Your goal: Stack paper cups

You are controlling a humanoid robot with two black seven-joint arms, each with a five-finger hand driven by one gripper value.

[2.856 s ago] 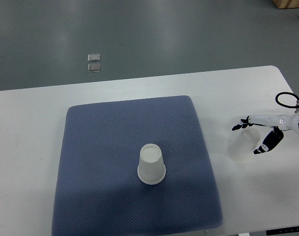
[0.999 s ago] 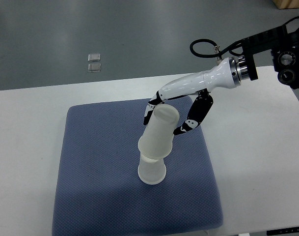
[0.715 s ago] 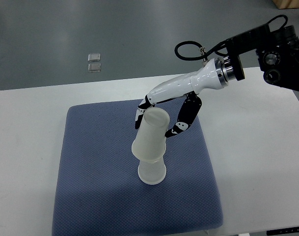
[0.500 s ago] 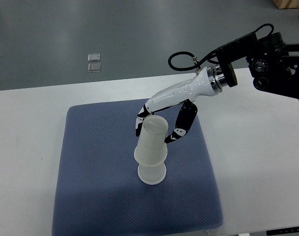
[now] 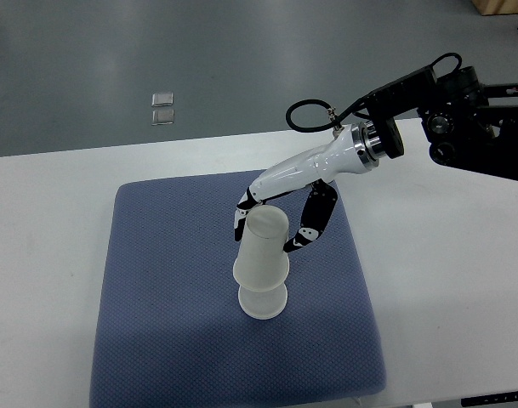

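Two translucent white paper cups stand upside down on the blue mat [image 5: 165, 255]. The lower cup [image 5: 262, 302] rests on the mat near its middle. The upper cup [image 5: 261, 251] sits over it, nearly upright, covering its top. My right hand [image 5: 270, 228] reaches in from the upper right with its fingers curled around the upper cup's sides. My left arm does not show in the top view.
The mat lies on a white table [image 5: 446, 280] with bare surface to its right and left. A black cable [image 5: 310, 115] loops above the right wrist. Two small clear squares [image 5: 163, 108] lie on the grey floor beyond the table.
My right hand carried the second cup from the table's right side over the cup on the mat and lowered it, straightening it from a tilt to nearly upright.
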